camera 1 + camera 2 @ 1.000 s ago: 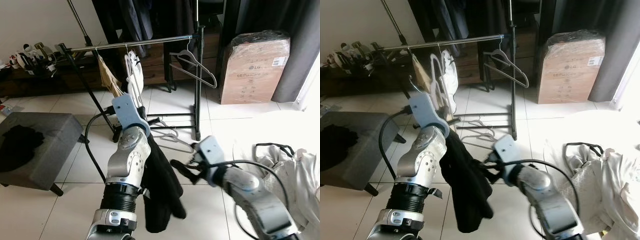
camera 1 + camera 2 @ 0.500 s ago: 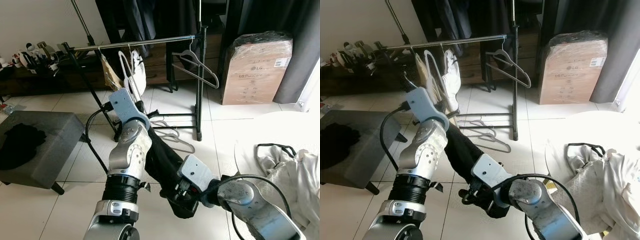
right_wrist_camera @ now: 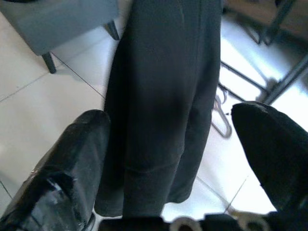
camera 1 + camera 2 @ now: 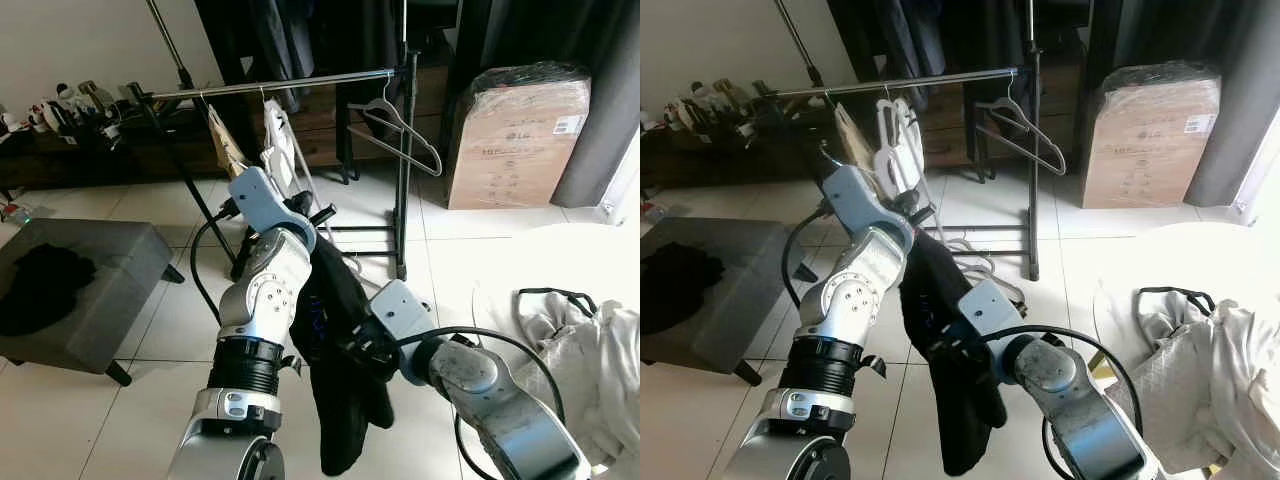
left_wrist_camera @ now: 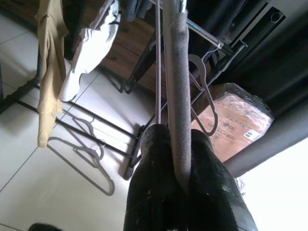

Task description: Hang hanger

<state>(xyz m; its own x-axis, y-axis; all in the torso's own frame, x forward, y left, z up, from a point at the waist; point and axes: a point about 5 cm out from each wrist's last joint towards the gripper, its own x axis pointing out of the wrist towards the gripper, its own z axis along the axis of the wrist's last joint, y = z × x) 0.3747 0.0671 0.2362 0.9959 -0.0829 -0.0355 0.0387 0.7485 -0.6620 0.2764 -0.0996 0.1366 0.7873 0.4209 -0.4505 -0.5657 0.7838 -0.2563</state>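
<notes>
While the left gripper (image 5: 182,185) clamps the hanger (image 5: 174,86) bearing the black garment (image 4: 340,350), the right gripper (image 3: 168,159) spreads its 2 fingers around the hanging cloth, probably to steady it.

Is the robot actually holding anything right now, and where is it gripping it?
Yes: its left hand grips a grey hanger by its bar, a black garment draped over it. The right hand is open beside the garment.

Head cams down; wrist cams close-up.

Daylight enters from the right, glaring on the floor tiles (image 4: 600,250). The background is dim. The right wrist view is soft, with blurred fingers (image 3: 62,163).
</notes>
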